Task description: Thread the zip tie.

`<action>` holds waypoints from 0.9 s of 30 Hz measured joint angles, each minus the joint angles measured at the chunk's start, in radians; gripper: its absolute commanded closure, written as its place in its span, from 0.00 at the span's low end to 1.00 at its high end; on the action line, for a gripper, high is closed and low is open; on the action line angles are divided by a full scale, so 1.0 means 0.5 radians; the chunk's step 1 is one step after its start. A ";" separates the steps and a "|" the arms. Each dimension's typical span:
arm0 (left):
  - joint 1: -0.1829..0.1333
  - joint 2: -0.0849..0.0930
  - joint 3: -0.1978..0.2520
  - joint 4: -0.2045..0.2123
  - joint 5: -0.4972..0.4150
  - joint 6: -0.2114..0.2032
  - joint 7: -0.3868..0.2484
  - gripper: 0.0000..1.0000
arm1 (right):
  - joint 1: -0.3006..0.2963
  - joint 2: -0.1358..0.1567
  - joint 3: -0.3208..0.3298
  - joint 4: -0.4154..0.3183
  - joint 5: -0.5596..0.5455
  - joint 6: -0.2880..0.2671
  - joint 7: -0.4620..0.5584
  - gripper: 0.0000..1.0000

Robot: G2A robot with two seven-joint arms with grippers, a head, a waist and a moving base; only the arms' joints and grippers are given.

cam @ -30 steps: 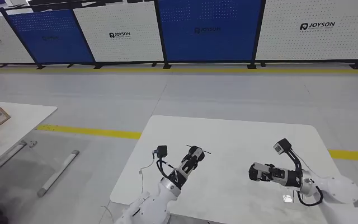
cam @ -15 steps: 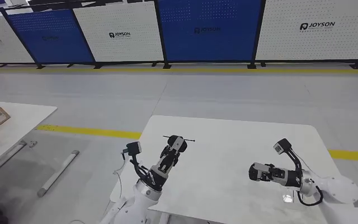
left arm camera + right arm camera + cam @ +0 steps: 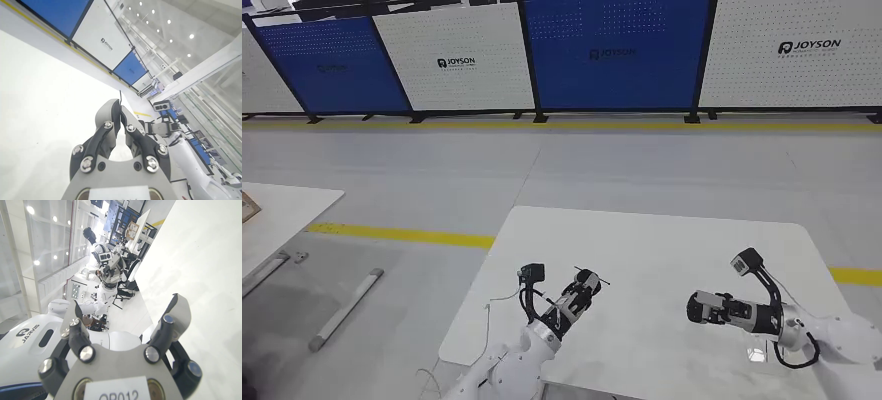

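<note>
Over the near edge of the white table I hold both arms: my left arm toward the table's left corner, my right arm toward its right corner, the two well apart.

My right gripper hangs high over the table with its fingers spread wide and nothing between them, pointing across the table toward the other gripper. My left gripper is raised off the table and points away from me toward its far edge, its fingers pressed together on the zip tie.

That tie is a thin black strip, lifted clear of the table altogether. It is pinched so that a short length sticks out past my fingertips. From above it reads as a fine dark line lying across the gripper's tip. Whether I am holding it nearer the head or the tail is too small for me to tell.

As I judge it, the pick-up is done and the threading itself is not. I see no loop, the strip looks straight, and my right fingers have no hold on it. What is left is to bring the two grippers together over the table, take a free end with the right, and feed the tail through the head.
</note>
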 measured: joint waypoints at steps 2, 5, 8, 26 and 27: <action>-0.002 -0.005 0.019 0.041 -0.020 0.010 0.008 1.00 | 0.000 0.000 0.000 0.000 0.000 0.000 0.000 0.00; 0.029 -0.003 0.017 0.060 0.021 -0.005 0.026 1.00 | 0.000 0.000 0.000 0.000 0.000 0.000 0.000 0.00; 0.076 0.001 0.008 -0.003 0.023 -0.045 0.038 1.00 | 0.000 0.000 0.000 0.000 0.000 0.000 0.000 0.00; 0.011 -0.036 0.069 0.213 -0.224 -0.107 0.143 1.00 | 0.000 0.000 0.000 0.000 0.000 0.000 0.000 0.00; 0.008 -0.036 0.070 0.232 -0.221 -0.125 0.141 1.00 | 0.000 0.000 0.000 0.000 0.000 0.000 0.000 0.00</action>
